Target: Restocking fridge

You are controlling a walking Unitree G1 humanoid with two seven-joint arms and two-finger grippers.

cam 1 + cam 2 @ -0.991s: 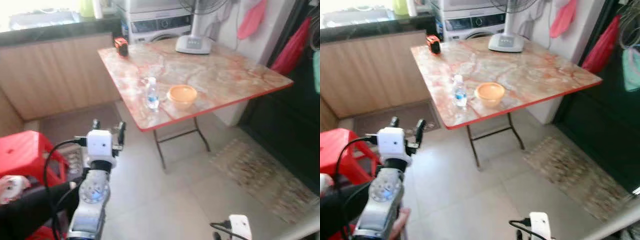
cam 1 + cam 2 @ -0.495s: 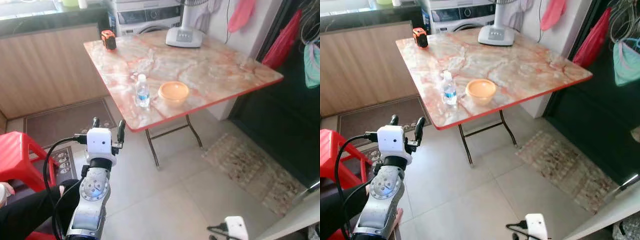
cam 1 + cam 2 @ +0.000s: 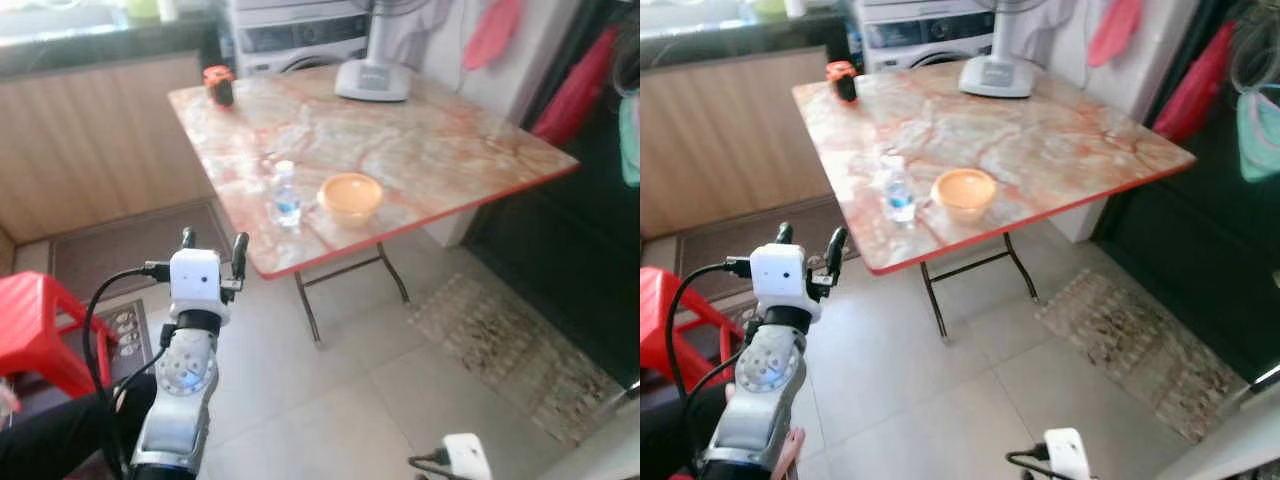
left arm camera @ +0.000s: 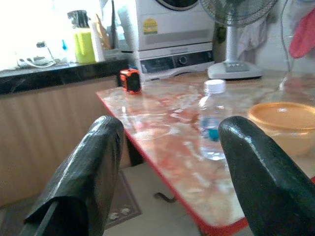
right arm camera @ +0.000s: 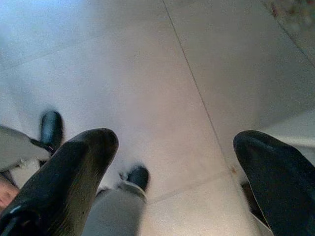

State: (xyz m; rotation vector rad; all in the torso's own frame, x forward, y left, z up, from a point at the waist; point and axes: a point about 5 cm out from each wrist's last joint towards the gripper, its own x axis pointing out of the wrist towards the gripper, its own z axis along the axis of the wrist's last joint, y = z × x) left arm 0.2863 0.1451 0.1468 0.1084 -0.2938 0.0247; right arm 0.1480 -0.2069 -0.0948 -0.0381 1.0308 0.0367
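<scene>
The water bottle [image 3: 285,195] stands upright near the tabletop [image 3: 440,150] edge, just beside the orange bowl [image 3: 351,197], straight ahead of the raised left gripper [image 3: 211,243], jaws spread wide and empty.

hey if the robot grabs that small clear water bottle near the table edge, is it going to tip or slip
The small clear plastic water bottle with a white cap stands tall and narrow, so a sideways nudge would probably tip it. It looks full, so likely fairly heavy for its size. Its smooth wall may slip between the open left gripper fingers unless squeezed firmly.
</scene>
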